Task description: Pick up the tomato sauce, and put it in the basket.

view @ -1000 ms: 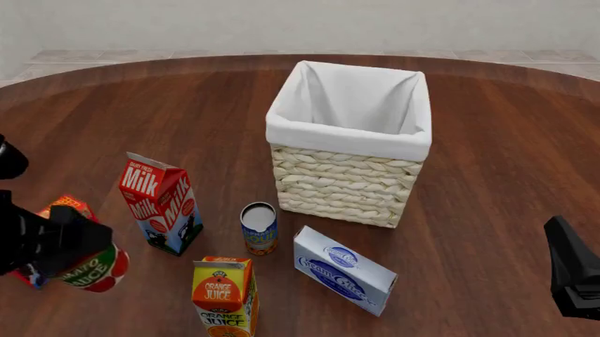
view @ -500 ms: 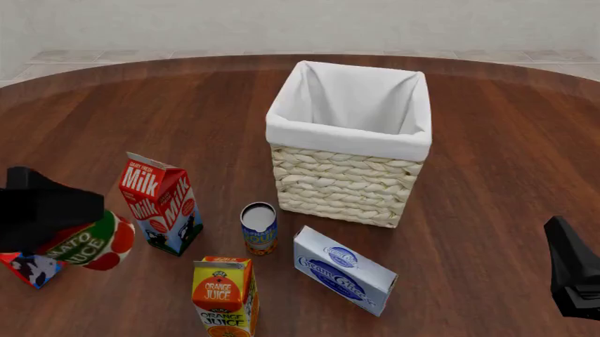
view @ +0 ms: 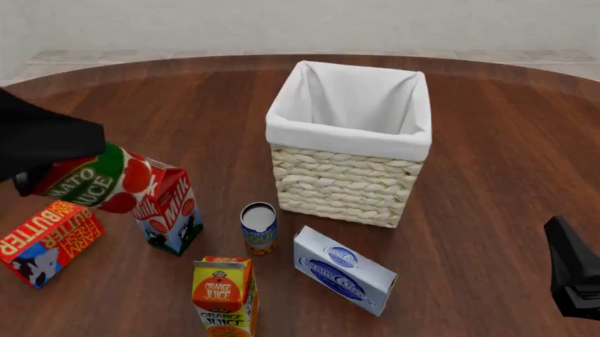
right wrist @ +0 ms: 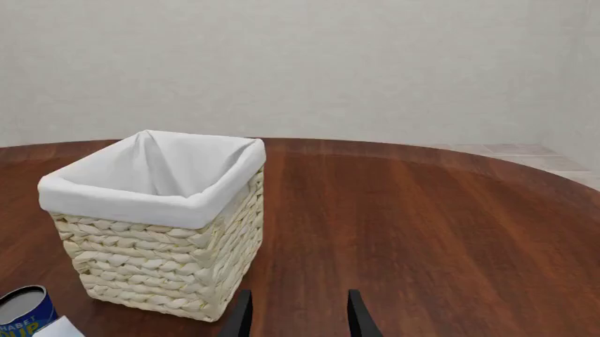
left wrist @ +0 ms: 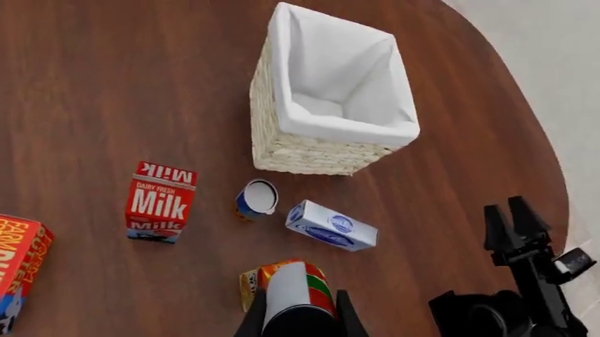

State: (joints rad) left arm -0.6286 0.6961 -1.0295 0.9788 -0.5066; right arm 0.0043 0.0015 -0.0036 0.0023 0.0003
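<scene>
Left fingers [left wrist: 300, 319] clamping can [view: 98, 177], airborne near worktop's left edge. I'm steering it over basket [view: 349, 137], clearing milk [view: 168, 210], releasing only above liner. Right fingers [right wrist: 295, 312] idling apart.

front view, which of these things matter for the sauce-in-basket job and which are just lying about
Part of the job:
tomato sauce, held up in the left claw
basket

Just lying about:
milk carton
orange juice carton
blue-labelled can
cream cheese box
butter box
</scene>
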